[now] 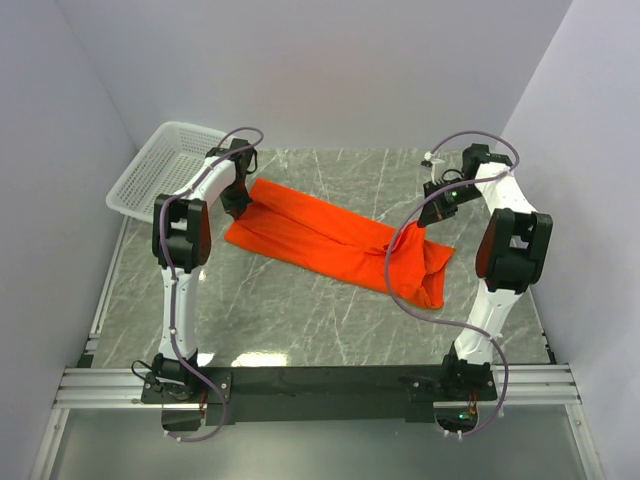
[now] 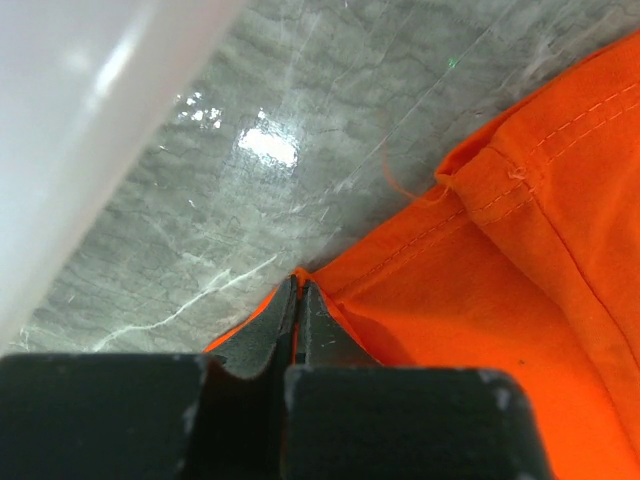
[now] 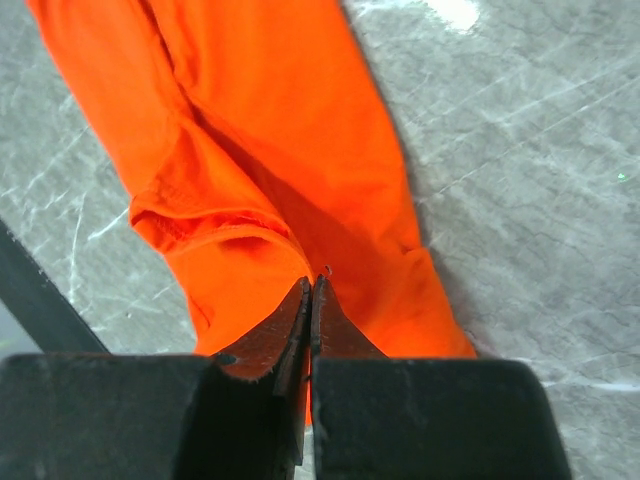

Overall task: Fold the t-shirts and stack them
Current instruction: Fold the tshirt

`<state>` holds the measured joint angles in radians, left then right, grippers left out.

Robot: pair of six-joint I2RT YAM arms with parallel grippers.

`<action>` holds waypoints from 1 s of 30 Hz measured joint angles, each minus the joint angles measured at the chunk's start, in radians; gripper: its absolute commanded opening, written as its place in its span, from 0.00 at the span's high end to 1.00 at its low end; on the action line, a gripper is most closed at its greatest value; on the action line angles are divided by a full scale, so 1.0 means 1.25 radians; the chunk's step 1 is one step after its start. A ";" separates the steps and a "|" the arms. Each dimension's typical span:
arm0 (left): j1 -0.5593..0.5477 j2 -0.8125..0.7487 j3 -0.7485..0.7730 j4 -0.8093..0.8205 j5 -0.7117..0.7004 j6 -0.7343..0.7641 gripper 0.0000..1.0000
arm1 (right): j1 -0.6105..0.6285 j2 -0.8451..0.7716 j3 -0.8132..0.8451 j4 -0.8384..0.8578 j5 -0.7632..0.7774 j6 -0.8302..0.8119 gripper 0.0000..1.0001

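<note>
**Shirt strung between both arms**

The grey marble counter (image 1: 330,325) carries the orange-red t-shirt (image 1: 320,240) as a long band. Its long axis runs diagonally from the far left, near the white basket (image 1: 150,175), toward the near right. One arm stands at each end, so neither is nearer. The left gripper (image 2: 298,285) is clamped on the middle of the far-left hem. The right gripper (image 3: 312,285) is closed on the bunched right end, which seems lifted off the counter, though the pinch itself is hidden.
</note>
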<state>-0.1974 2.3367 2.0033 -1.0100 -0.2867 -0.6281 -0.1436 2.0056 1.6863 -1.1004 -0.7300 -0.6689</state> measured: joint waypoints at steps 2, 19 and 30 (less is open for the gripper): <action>0.000 0.000 0.000 0.001 0.000 0.000 0.99 | 0.006 0.002 -0.003 0.014 0.015 0.015 0.97; 0.000 0.000 -0.001 0.002 0.000 0.000 0.99 | 0.029 0.095 -0.016 0.106 0.140 0.111 0.67; 0.000 0.000 -0.001 0.003 0.000 0.000 0.99 | 0.031 -0.011 -0.075 0.179 0.227 0.161 0.51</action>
<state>-0.1974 2.3367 2.0018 -1.0061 -0.2867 -0.6277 -0.1047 1.9923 1.5929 -0.8772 -0.4458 -0.4679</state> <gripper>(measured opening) 0.015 0.475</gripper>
